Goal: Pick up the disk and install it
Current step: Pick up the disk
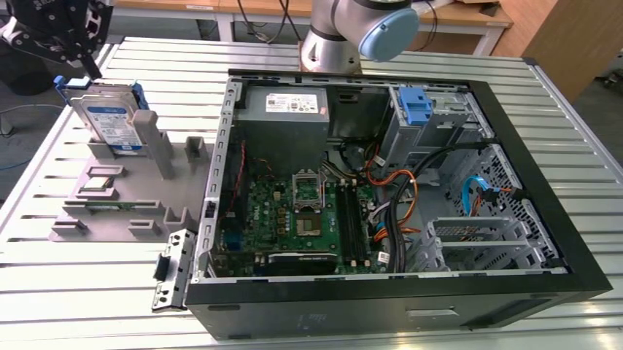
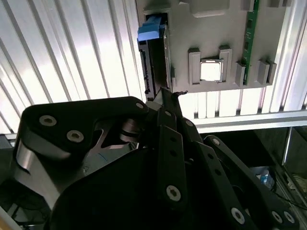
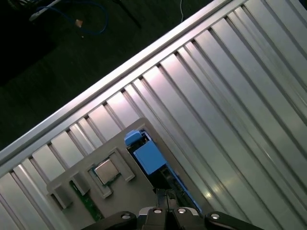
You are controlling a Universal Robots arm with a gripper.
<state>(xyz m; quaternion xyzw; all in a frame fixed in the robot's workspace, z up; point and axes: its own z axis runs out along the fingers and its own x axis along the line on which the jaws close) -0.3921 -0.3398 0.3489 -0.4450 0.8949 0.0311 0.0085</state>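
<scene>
While gripper (image 1: 90,71) hovers, disk (image 1: 107,120) just below, upright

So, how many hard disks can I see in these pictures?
1. The disk stands on edge in the grey holder at the exterior view's left, outside the computer case. More may be hidden inside the case's drive bays.

Your arm (image 1: 343,36) stands at the far middle, blue-capped joint on top. Your pincer (image 1: 86,67) hangs far back at the exterior view's left, pointing down. In both wrist views its fingertips (image 3: 163,193) (image 2: 167,96) sit pressed together, gripping nothing.
</scene>
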